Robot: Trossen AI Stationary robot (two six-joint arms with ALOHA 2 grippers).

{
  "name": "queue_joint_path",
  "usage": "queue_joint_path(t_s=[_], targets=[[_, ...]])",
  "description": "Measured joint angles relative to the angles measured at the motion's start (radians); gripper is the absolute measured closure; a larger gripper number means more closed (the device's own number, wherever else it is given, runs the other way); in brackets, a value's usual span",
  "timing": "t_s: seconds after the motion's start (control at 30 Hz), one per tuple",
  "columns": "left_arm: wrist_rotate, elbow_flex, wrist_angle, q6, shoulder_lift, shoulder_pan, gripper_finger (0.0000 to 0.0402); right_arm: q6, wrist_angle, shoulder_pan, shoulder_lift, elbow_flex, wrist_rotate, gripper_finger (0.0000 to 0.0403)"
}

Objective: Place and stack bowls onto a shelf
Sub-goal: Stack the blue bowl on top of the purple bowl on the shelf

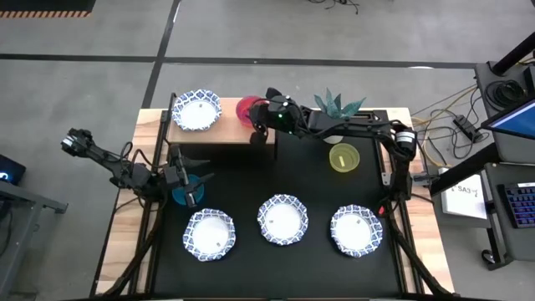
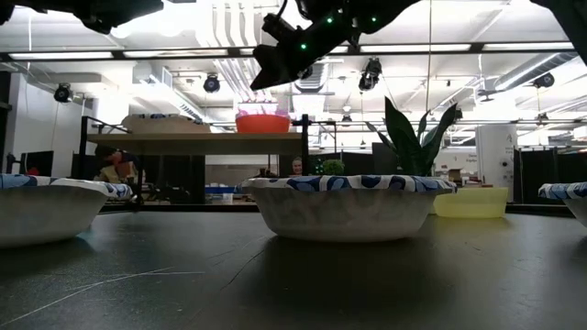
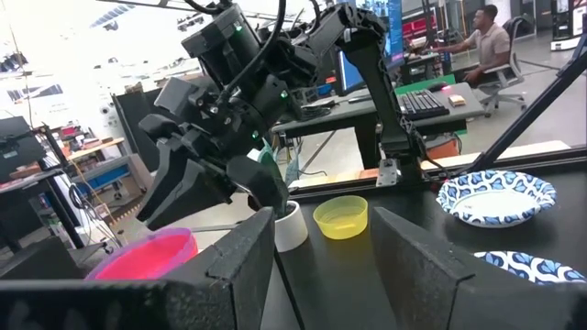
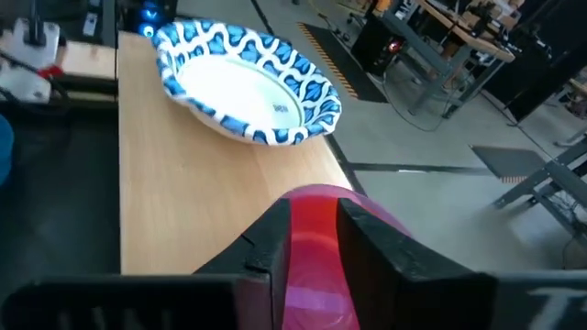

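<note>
The right tool sits over the light-brown wooden shelf, its fingers narrowly parted around the rim of the small red plastic bowl resting on the board, next to a wide white bowl with a blue patterned rim. The left tool hovers wide open over the black bench above a bluish bowl. Three more patterned bowls line the front edge, and a yellow-green bowl sits further back.

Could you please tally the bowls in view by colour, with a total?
White bowls with blue rims: 4 ()
Red bowl: 1
Yellow-green bowl: 1
Teal-blue bowl: 1
Total: 7
</note>
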Motion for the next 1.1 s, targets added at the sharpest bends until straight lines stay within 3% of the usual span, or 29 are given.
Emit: queue_joint_path(t_s=[0.17,0.43,0.63,0.9,1.1], targets=[[0.0,0.0,-0.001,0.0,0.0,0.0,0.0237,0.051,0.01,0.005,-0.005,0.012,-0.001,0.0327],[0.0,0.0,-0.008,-0.007,0.0,0.0,0.0237,0.081,-0.04,0.073,-0.041,-0.021,-0.082,0.0374],[-0.001,0.0,0.006,-0.067,-0.001,0.0,0.0237,0.101,-0.036,0.155,-0.109,-0.194,-0.079,0.0393],[0.001,0.072,-0.052,-0.344,0.06,0.0,0.0237,0.144,0.063,0.287,-0.28,-0.508,-0.077,0.0394],[0.018,0.158,-0.31,-0.761,0.202,-0.001,0.0237,0.151,0.088,0.345,-0.425,-0.671,-0.072,0.0394]])
